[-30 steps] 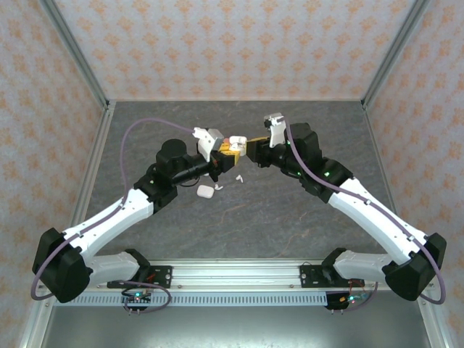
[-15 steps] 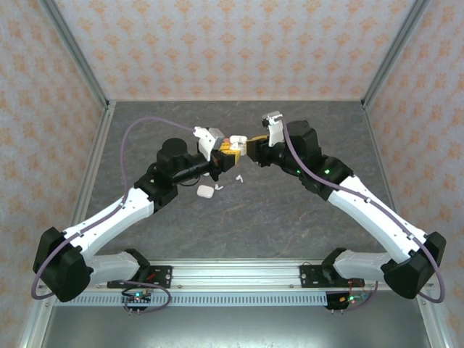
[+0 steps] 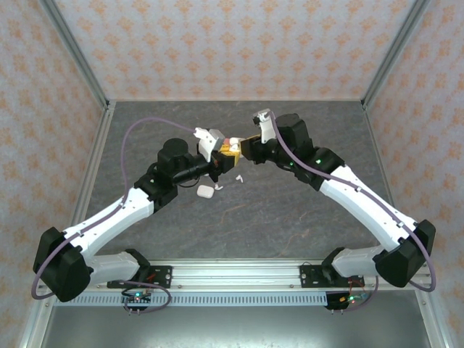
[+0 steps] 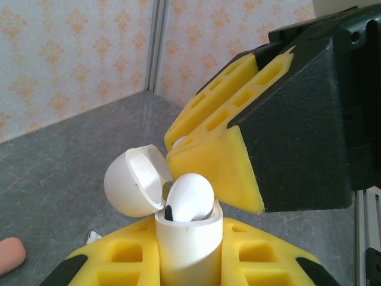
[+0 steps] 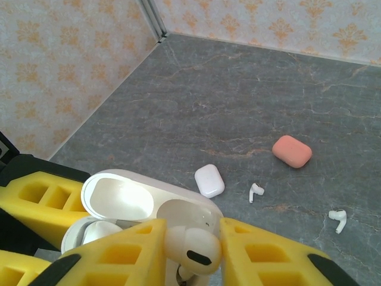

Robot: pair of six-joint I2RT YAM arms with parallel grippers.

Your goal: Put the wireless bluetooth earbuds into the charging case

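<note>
Table: grey, stone-patterned table, walled on three sides by patterned panels.
Left arm: the left arm reaches from the near left corner toward the middle of the table and ends raised above it.
Right arm: the right arm reaches in from the near right corner, and its end meets the left arm's end over the middle of the table.
Left jaws: narrow, clamped on the lower body of the charging case. The case is upright and clear of the table, with its lid hinged back open.
Right jaws: narrow, pinching one white earbud between the yellow pads. The tips are just beside the case mouth, facing the left jaws.
Held earbud: at the open mouth of the charging case. In the left wrist view another earbud's rounded head stands proud of the rim. How deep the stem sits cannot be told.
Coral case: the coral case is closed and lies flat on the table, well apart from both jaws.
Spare white case: the closed white case lies flat on the table below the raised jaws.
Loose earbuds: two white ones lie on the table, one near the closed white case and the other apart from it, off to the side.
</note>
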